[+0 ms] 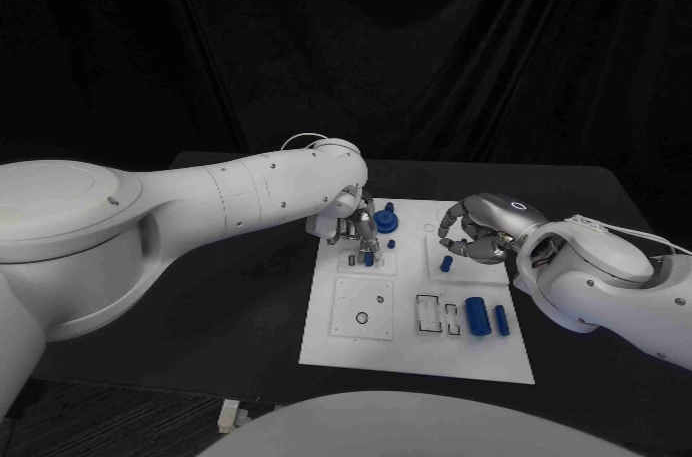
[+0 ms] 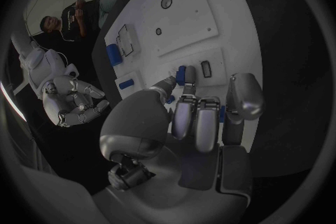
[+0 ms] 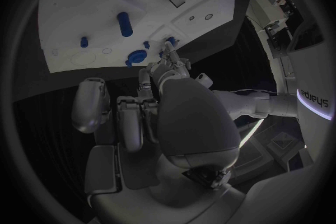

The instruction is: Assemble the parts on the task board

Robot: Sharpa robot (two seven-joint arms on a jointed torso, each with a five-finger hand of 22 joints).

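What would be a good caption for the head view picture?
Two robot hands, left and right, work over blue parts on a white task board.

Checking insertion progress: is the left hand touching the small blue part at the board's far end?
Touching. The left wrist view shows the left hand with a fingertip against the small blue part on the task board.

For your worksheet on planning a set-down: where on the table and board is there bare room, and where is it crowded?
Free: the black table beside the task board, and the board's near strip below the two blue parts. Crowded: the far half, where the left hand and right hand work.
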